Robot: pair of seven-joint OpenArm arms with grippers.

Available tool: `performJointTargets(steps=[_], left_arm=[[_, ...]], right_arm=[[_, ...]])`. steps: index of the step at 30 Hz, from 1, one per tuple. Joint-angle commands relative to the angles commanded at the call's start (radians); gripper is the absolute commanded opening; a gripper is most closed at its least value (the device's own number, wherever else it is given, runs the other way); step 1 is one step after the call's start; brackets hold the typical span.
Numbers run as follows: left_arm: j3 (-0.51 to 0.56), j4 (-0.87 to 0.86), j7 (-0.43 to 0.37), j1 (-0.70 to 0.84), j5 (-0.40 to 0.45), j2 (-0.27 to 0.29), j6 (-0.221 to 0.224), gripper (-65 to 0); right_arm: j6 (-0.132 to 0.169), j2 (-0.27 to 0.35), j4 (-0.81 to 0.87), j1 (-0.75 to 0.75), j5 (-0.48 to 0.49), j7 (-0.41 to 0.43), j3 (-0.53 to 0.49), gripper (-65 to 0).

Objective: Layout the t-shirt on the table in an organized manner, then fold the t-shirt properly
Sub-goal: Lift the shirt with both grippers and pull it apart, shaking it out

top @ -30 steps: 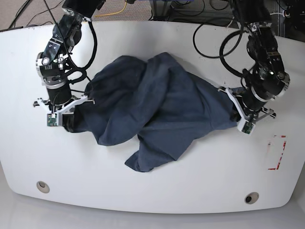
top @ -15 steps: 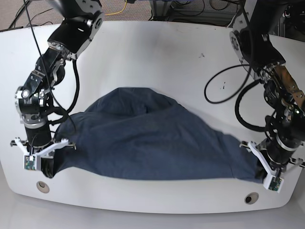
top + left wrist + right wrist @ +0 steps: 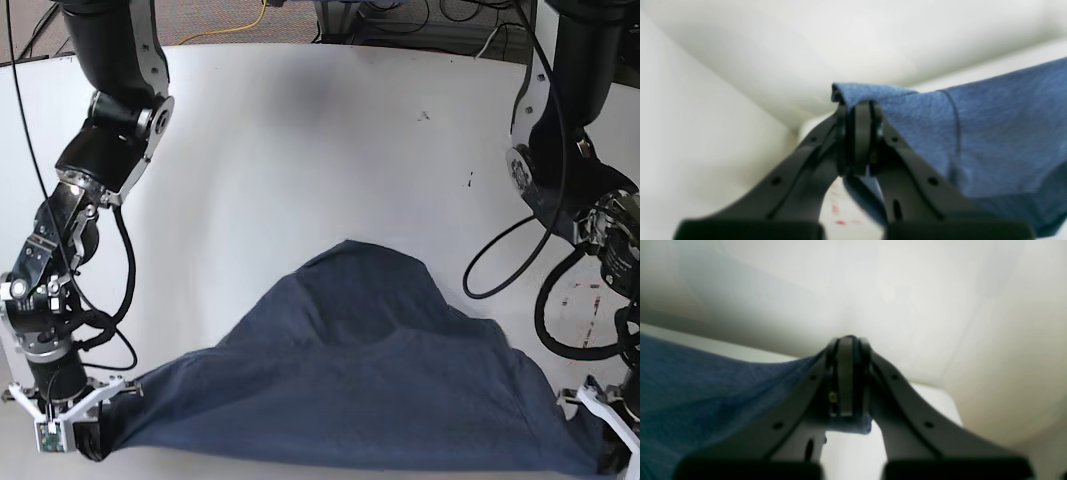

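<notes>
Base view: shirt (image 3: 350, 400) stretched between both grippers, near edge raised over table (image 3: 250, 150). Left fingers (image 3: 858, 140) clamped on shirt corner, cloth draping over tips; right fingers (image 3: 848, 376) clamped on opposite corner, cloth between them, spilling sideways.

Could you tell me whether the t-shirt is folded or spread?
Spread, not folded: the t-shirt stretches wide between both grippers.
</notes>
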Motion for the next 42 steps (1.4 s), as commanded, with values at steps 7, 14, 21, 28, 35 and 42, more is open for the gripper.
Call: performJointTargets(steps=[7,14,21,28,35,42], left_arm=[[-0.046,-0.075,0.002,-0.15,0.0,-0.014,0.002,-65.0],[-0.072,-0.222,0.0,-0.31,-0.002,-0.028,0.002,-65.0],[-0.077,-0.316,0.0,-0.419,-0.006,-0.025,0.002,-65.0],[-0.078,-0.319,0.011,-0.376,-0.008,0.0,0.002,-65.0],[-0.081,-0.233,0.04,-0.199,-0.009,0.008,-0.003,-65.0],[-0.094,-0.127,0.044,0.075,-0.064,0.017,-0.003,-65.0]], right_arm=[[0.0,0.055,-0.071,0.144,0.002,0.0,-0.071,-65.0],[0.044,0.089,-0.147,0.284,0.002,0.0,-0.127,-65.0],[0.097,0.094,-0.19,0.411,-0.006,-0.081,-0.129,-65.0],[0.14,0.094,-0.124,0.374,-0.003,-0.178,-0.124,-65.0],[0.143,0.092,0.043,0.16,0.0,-0.215,-0.1,-65.0],[0.143,0.052,0.204,-0.129,0.0,-0.239,-0.029,-65.0]])
